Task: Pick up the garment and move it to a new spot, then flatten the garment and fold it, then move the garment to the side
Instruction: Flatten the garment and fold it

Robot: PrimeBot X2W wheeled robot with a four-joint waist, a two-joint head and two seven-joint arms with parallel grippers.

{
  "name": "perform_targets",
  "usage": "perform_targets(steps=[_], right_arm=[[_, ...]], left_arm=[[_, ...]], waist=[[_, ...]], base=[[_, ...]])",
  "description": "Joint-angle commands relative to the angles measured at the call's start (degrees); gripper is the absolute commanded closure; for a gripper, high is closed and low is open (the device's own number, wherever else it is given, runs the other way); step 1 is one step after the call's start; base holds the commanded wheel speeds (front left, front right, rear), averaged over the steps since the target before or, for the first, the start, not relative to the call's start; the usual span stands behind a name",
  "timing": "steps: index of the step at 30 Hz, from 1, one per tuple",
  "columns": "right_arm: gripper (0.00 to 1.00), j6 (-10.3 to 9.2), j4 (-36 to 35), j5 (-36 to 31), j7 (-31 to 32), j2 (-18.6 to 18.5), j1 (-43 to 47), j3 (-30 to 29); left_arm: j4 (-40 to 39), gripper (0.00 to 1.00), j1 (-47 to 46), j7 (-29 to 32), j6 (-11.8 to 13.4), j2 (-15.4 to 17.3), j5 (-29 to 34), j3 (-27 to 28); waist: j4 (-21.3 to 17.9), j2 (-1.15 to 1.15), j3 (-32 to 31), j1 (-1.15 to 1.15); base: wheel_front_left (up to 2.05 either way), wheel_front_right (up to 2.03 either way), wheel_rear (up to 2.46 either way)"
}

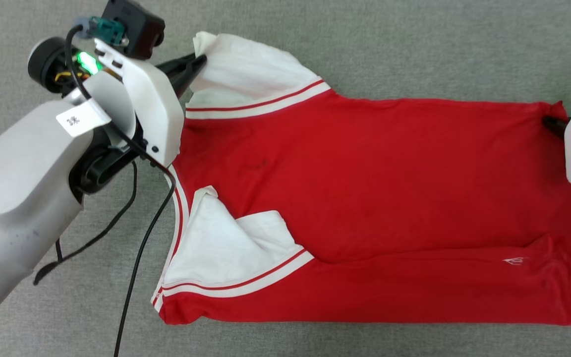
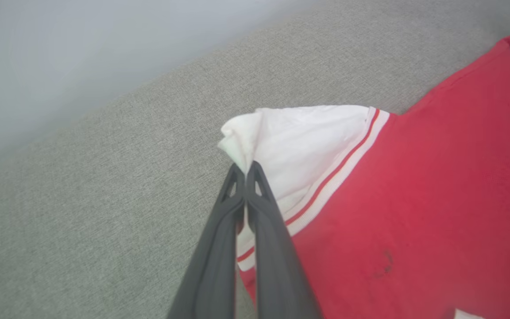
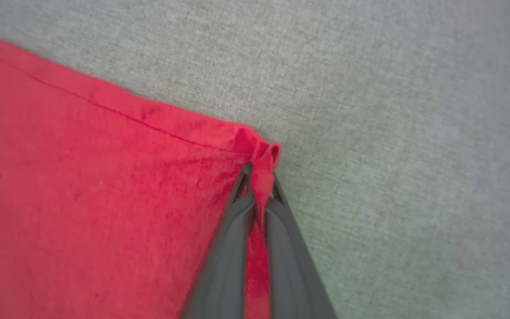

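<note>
The left gripper (image 2: 246,170) is closed tight on the tip of the far white sleeve (image 2: 299,137); the right gripper (image 3: 259,175) is closed on the far hem corner (image 3: 261,153). The red jersey (image 1: 365,173) lies spread on grey fabric (image 1: 414,49), collar end to the left. Holding both far corners likely tensions that edge for flattening or folding. The white emblem (image 1: 514,261) near the hem and the forearm tag (image 1: 74,119) are illegible.

Grey arm (image 1: 13,163), blk cables (image 1: 139,258)
</note>
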Motion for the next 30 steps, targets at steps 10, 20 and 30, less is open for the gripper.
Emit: perform_targets(steps=[10, 20, 30], right_arm=[[1.0, -0.03, -3.48, 3.08, -13.28, -1.45, 5.21, 3.51], [1.0, -0.03, -9.04, 3.69, -20.27, -3.39, 18.04, 2.12], [1.0, -0.04, -13.54, 4.03, -22.58, -4.17, 30.87, -2.6]], left_arm=[[-0.38, 1.0, 7.15, -3.12, 1.75, 1.84, -2.23, -0.03], [-8.03, 1.0, 19.88, -6.47, 7.27, 6.43, -5.16, -0.89], [-11.65, 1.0, 29.97, -8.15, 10.74, 8.41, -8.33, -2.68]], waist=[[-2.13, 0.0, -8.13, 0.0], [-2.1, 0.0, -15.12, 0.0], [-1.45, 0.0, -19.14, 0.0]], base=[[0.0, 0.0, 0.0], [0.0, 0.0, 0.0], [0.0, 0.0, 0.0]])
